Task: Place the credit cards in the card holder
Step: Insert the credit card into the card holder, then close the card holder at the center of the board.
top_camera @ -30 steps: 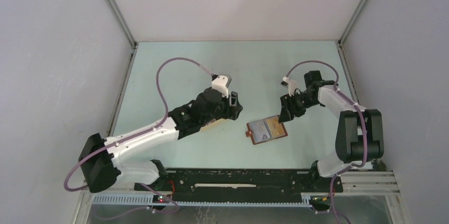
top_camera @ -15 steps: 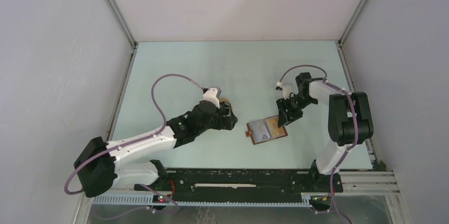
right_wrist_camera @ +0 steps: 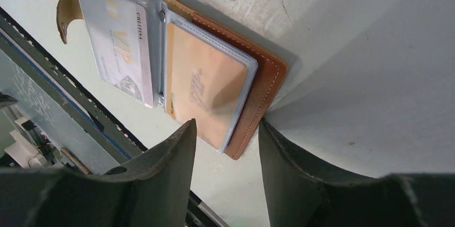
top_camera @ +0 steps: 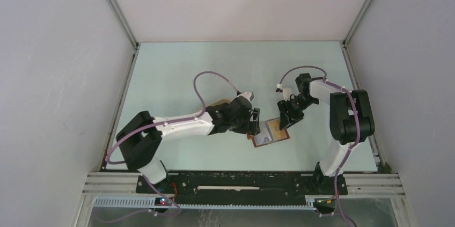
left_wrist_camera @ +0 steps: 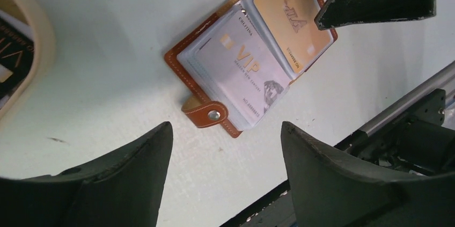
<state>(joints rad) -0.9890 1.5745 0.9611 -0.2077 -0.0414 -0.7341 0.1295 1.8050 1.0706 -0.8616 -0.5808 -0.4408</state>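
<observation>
Pale green desk: wallet lay open near front, white card and tan card pocketed. Left claw gaped empty above it. Right claw, parted, seemed to pin right flap. Flap needed holding flat while dark card came from tray.

Lab test cell, grey walls, framed table

Open card holder, tray on table
</observation>
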